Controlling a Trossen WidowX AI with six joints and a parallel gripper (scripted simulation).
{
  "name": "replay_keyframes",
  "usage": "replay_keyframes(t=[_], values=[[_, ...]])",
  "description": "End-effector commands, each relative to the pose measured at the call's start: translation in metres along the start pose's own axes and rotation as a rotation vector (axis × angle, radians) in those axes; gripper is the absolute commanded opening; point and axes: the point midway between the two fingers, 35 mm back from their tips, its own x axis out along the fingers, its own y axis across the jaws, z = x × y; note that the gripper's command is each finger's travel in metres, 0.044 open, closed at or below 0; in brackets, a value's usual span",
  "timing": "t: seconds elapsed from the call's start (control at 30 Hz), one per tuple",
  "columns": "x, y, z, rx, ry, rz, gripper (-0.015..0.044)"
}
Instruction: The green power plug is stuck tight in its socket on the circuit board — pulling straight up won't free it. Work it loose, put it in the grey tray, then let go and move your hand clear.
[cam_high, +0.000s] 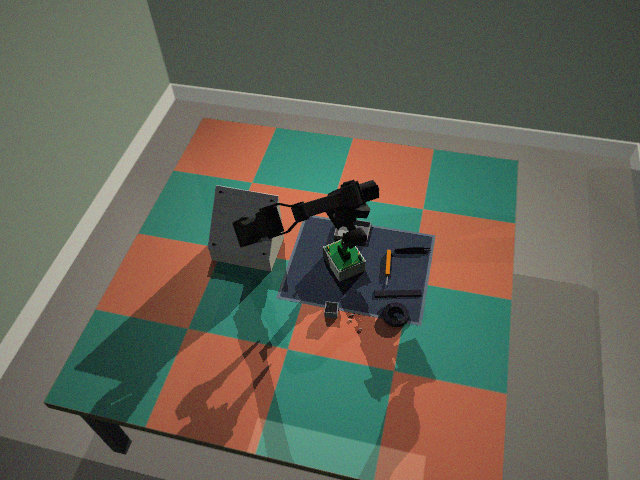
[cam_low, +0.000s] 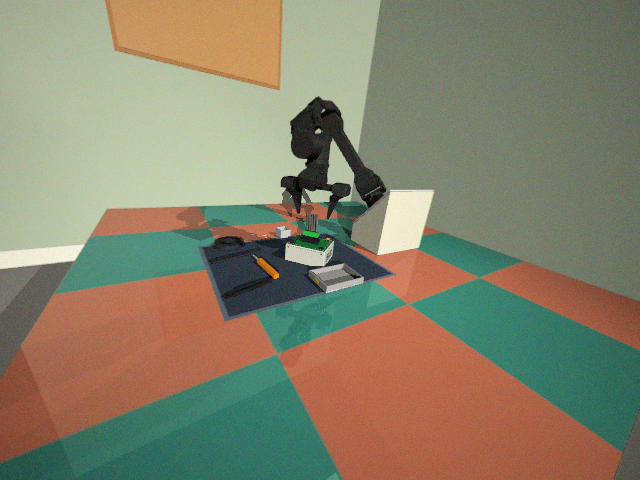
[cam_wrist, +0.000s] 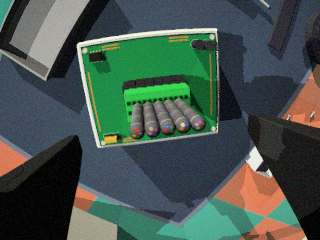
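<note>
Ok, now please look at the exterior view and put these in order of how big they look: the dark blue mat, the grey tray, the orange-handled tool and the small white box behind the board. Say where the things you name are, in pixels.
Largest to smallest:
1. Dark blue mat (cam_high: 310, 284) (cam_low: 289, 289) (cam_wrist: 135, 165)
2. Grey tray (cam_high: 366, 231) (cam_low: 342, 280) (cam_wrist: 36, 69)
3. Orange-handled tool (cam_high: 388, 262) (cam_low: 267, 268)
4. Small white box (cam_high: 331, 312) (cam_low: 282, 233)
</note>
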Motion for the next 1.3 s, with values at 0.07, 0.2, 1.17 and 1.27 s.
replay_keyframes(t=[0.07,0.2,1.17,1.27], values=[[0.01,0.0,0.001,-0.006,0.004,-0.004,0.043],[0.017,0.0,0.001,-0.006,0.004,-0.004,0.043],[0.029,0.0,0.001,-0.006,0.004,-0.004,0.0],[0.029,0.0,0.001,-0.006,0.004,-0.004,0.0]])
